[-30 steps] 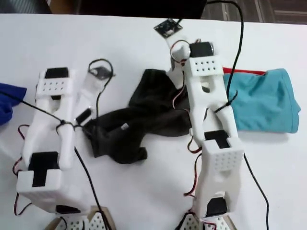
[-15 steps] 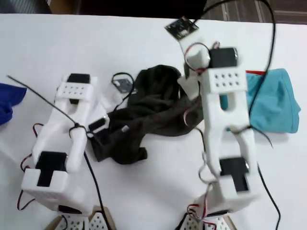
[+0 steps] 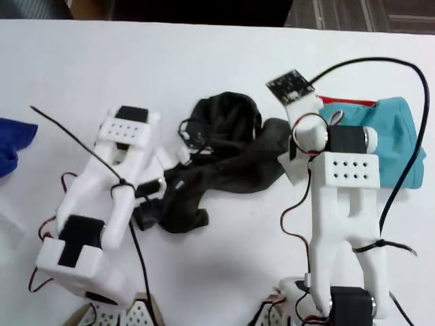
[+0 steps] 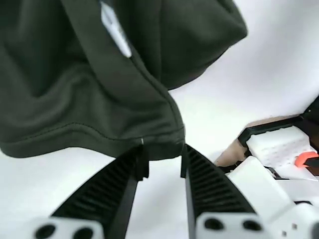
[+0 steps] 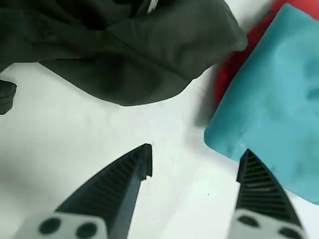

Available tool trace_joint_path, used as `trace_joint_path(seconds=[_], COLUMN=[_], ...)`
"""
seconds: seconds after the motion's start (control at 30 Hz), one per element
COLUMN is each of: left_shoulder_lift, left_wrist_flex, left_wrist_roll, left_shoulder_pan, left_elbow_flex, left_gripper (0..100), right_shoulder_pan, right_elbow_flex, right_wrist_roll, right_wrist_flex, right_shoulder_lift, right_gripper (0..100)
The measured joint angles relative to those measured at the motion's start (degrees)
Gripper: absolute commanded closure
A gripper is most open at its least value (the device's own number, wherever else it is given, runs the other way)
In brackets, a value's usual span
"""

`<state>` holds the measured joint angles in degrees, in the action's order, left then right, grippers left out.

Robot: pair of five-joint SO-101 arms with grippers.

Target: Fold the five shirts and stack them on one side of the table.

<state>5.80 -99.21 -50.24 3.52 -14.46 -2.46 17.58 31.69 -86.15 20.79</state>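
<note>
A crumpled black shirt [image 3: 231, 149] lies at the table's middle, between the two arms. My left gripper [image 3: 175, 166] sits at its left side. In the left wrist view the left gripper [image 4: 162, 162] is open at the hem of the black shirt [image 4: 75, 89]. My right gripper [image 3: 297, 146] hangs open over bare table, in the gap between the black shirt and a folded teal shirt [image 3: 394, 136]. In the right wrist view the right gripper [image 5: 194, 157] holds nothing, with the black shirt [image 5: 124, 59] on one side and the teal shirt [image 5: 279, 99] on the other.
A red shirt [image 3: 346, 102] peeks out from under the teal one, also seen as a red edge [image 5: 234, 64]. A blue shirt [image 3: 12, 142] lies at the left table edge. The far edge of the white table [image 3: 204, 54] is bare. Cables trail from both arms.
The right arm has swung right, off the black shirt and toward the teal one. The left arm has moved right onto the black shirt, which is now more bunched.
</note>
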Motion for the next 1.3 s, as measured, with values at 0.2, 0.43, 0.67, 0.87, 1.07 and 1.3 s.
trace_joint_path(seconds=[0.2, 0.43, 0.67, 0.87, 1.07, 1.3], left_shoulder_lift=[-4.13, -4.48, -4.48, -4.48, -4.48, -4.48], left_wrist_flex=[-1.05, -0.7, 4.84, 7.12, 7.12, 7.12], left_wrist_roll=[1.49, 2.11, 5.19, 6.33, 6.33, 6.33], left_shoulder_pan=[3.6, 3.78, 3.78, 3.78, 3.78, 3.78], left_elbow_flex=[0.0, -2.11, -8.62, -10.02, -10.2, -10.2], left_gripper=[86, 86, 86, 87, 86, 86], right_shoulder_pan=[0.7, 0.7, 0.7, 0.7, 0.7, 0.7], right_elbow_flex=[3.43, 3.78, 3.78, 3.78, 3.78, 3.78], right_wrist_roll=[1.49, 1.67, 1.67, 1.67, 1.67, 1.67], right_wrist_flex=[1.85, 1.93, 1.93, 1.93, 1.93, 1.93], right_shoulder_lift=[0.09, 0.18, 0.26, 0.26, 0.26, 0.26], right_gripper=[71.7, 71.7, 71.7, 71.7, 71.7, 71.7])
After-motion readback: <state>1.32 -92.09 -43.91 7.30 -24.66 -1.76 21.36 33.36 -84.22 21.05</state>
